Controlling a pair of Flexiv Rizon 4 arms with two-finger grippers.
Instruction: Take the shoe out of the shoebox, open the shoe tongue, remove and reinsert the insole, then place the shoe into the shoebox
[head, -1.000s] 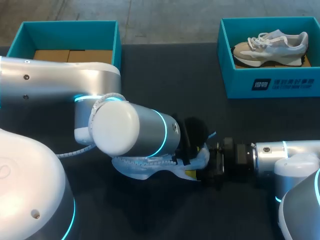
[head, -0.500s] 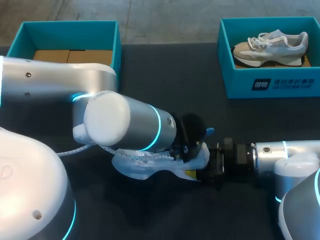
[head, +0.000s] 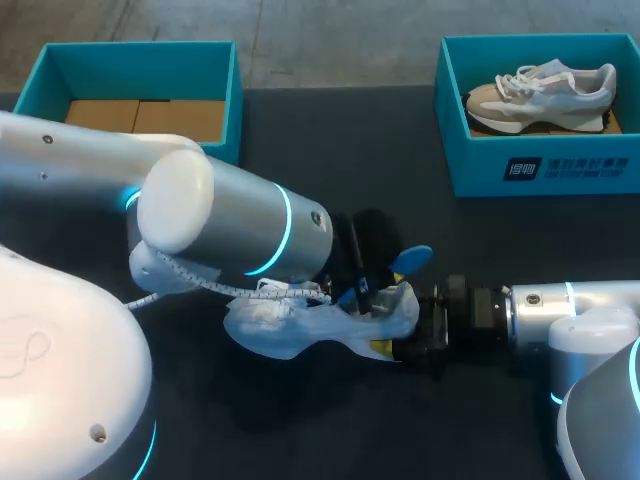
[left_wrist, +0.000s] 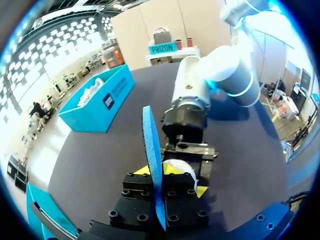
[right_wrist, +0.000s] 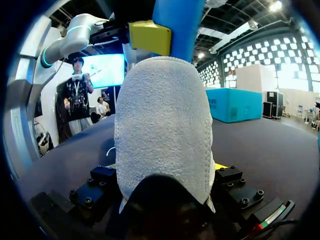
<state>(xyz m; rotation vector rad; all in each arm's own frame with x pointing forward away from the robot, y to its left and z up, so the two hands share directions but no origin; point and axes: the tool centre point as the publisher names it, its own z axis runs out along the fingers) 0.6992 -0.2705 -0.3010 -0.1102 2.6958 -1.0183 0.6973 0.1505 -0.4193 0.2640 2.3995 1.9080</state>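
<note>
A white shoe (head: 290, 328) stands upright on the dark table, partly hidden under my left arm. My right gripper (head: 405, 340) is shut on its heel; in the right wrist view the heel (right_wrist: 162, 120) fills the space between the fingers of this gripper (right_wrist: 165, 170). A blue insole (head: 412, 257) sticks up out of the shoe opening. My left gripper (head: 365, 290) is shut on it. In the left wrist view the insole (left_wrist: 151, 150) stands edge-on between the fingers of the left gripper (left_wrist: 159, 187). The same insole (right_wrist: 177, 25) shows above the heel in the right wrist view.
A teal shoebox (head: 540, 165) at the back right holds a second, beige and white shoe (head: 540, 90). Another teal box (head: 215, 60) at the back left has cardboard in it. Dark table lies bare between the two boxes.
My left gripper has shut on the blue insole and drawn it up out of the shoe, so more blue shows. The left arm has risen a little. The right arm has kept still.
</note>
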